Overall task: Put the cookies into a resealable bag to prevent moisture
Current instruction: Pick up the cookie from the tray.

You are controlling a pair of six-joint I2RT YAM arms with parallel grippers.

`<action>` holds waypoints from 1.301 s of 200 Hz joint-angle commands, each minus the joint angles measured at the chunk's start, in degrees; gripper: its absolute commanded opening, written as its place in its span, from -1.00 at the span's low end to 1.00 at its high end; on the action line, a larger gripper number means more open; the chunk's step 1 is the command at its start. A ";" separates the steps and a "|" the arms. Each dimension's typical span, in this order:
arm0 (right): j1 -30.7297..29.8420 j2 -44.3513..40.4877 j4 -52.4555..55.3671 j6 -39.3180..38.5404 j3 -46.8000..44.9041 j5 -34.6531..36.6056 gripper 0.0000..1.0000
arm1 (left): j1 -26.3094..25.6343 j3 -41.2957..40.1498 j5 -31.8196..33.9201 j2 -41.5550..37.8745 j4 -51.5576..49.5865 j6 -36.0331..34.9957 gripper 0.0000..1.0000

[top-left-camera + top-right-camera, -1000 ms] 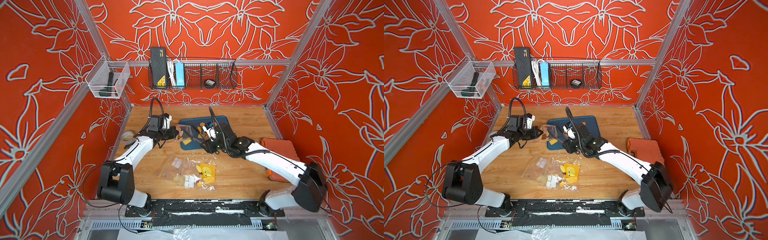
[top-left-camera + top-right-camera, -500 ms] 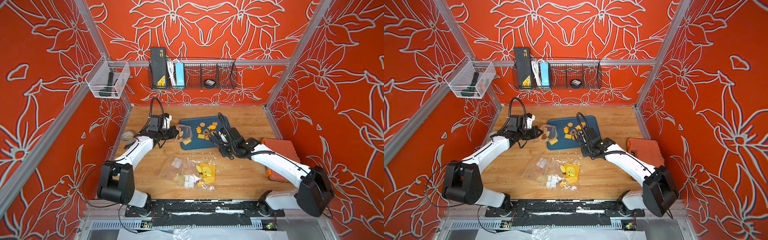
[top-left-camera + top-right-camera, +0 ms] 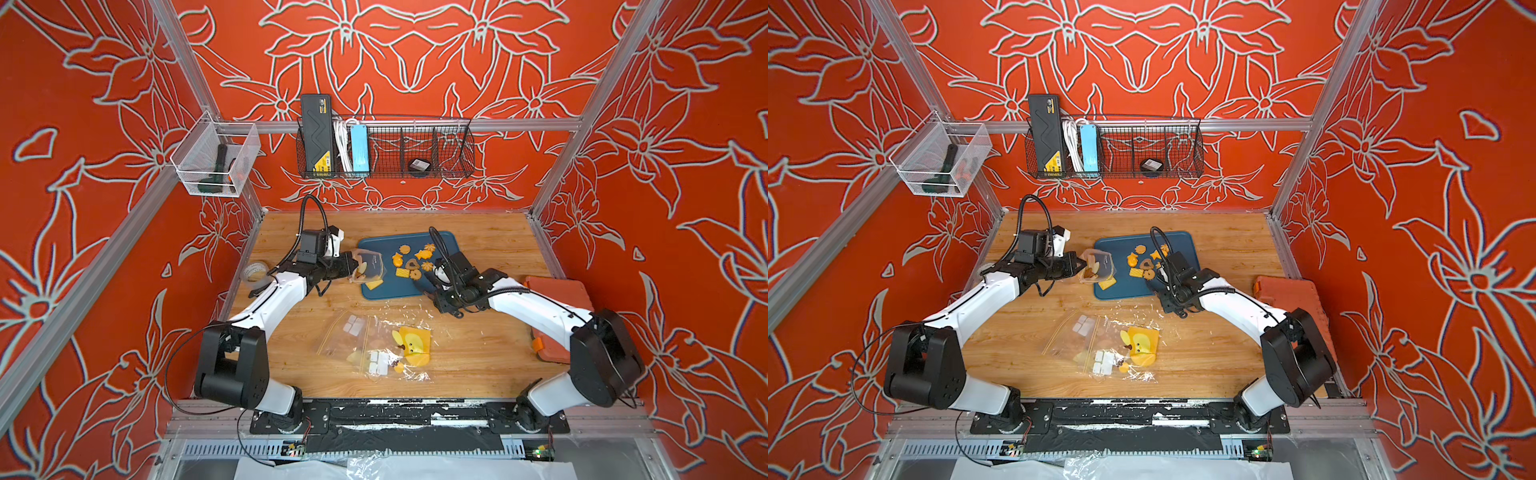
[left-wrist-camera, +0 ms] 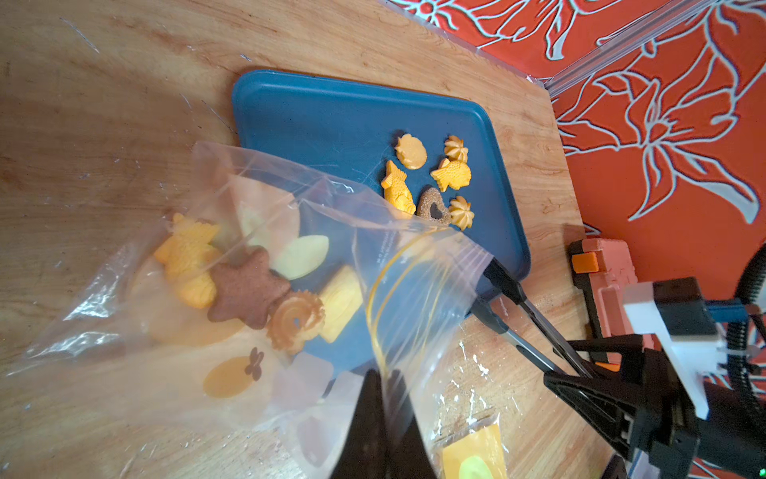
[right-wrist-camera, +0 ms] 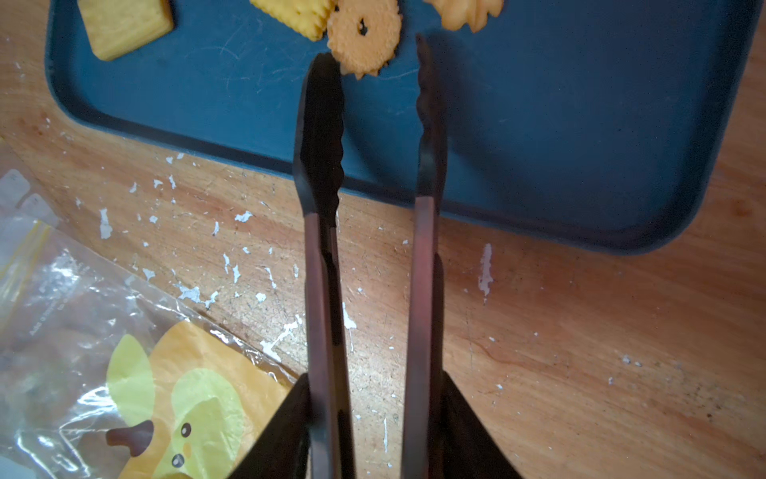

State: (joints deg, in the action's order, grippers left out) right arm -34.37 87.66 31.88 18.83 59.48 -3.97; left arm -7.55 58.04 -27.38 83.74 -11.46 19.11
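counter (image 3: 478,345): wood grain, flecked with white chips near the tray; carries all the rest.
tray (image 3: 395,289): dark blue, flat, scuffed, with rounded corners and a low rim; sits toward the back, between the two arms.
spare bags (image 3: 386,349): clear crinkled film with a yellow animal print; lie flat near the front, well apart from the tray.
bag (image 4: 340,215): clear, soft and glossy; slumps over the tray's edge on the left arm's side, yellow zip line bowed, mouth apparently open toward the tray.
tongs (image 5: 319,166): long thin metal shafts ending in dark scalloped tips; spread apart, nothing gripped between them.
left pincer (image 4: 383,375): clenched on the bag's rim by the zip line, propping it up.
right pincer (image 5: 375,377): grasping the tongs by their shafts, squeezed only partway.
cookies (image 3: 411,262): several loose on the tray (fish, swirls, brown heart, squares); at least four more inside the bag, among them a fish, a brown star and a ring.
ring cookie (image 5: 364,37): flat, thin, tooth-edged; lies straight ahead of the tong tips, on the tongs' long axis, partly between them, one tip at its edge; contact impossible to tell.
nearer arm: right; bag waits across the tray, toward the left arm.
likely next: short push forward, then a squeeze; some risk of the thin edge slipping out.
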 commanded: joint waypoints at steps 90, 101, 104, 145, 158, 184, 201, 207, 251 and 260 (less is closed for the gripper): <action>1.15 2.41 -1.47 -0.51 3.19 -1.93 -0.25 | 0.17 0.14 -1.36 0.25 0.91 -1.01 -1.00; 1.15 0.38 -1.38 -0.22 2.39 -1.07 -0.27 | 0.17 0.14 -1.44 0.34 0.92 -1.01 -1.00; 1.15 -0.23 -1.30 -0.20 2.13 -0.84 -0.27 | 0.17 0.14 -1.45 0.35 0.85 -0.94 -1.00; 0.89 -10.63 -1.82 -0.97 -0.68 0.51 -0.29 | 0.17 0.15 -2.07 0.55 1.07 -0.94 -1.00; 0.78 -12.82 -2.25 -0.99 -0.98 -0.89 -0.30 | 0.17 0.14 -2.14 0.55 1.06 -0.98 -1.00; 0.21 -16.14 -6.45 -1.16 -1.77 -8.42 -0.31 | 0.17 0.14 -2.24 0.63 0.96 -1.03 -1.00; -0.47 -16.64 -10.03 -0.99 -2.06 -13.46 -0.31 | 0.17 0.14 -2.29 0.74 0.94 -1.02 -1.00; -0.73 -16.33 -11.01 -0.99 -1.94 -14.91 -0.31 | 0.17 0.16 -2.37 0.86 1.00 -1.02 -1.00; -3.42 -11.08 -12.78 -2.02 1.42 -18.88 -0.31 | 0.17 0.14 -2.51 1.01 1.00 -1.15 -1.00; -3.98 -9.65 -12.55 -2.21 2.32 -18.88 -0.31 | 0.17 0.23 -2.59 1.05 1.00 -1.10 -1.00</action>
State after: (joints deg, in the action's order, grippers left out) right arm -37.04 75.22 22.13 18.22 58.57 -19.53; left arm -7.55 58.04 -28.71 84.25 -11.44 19.09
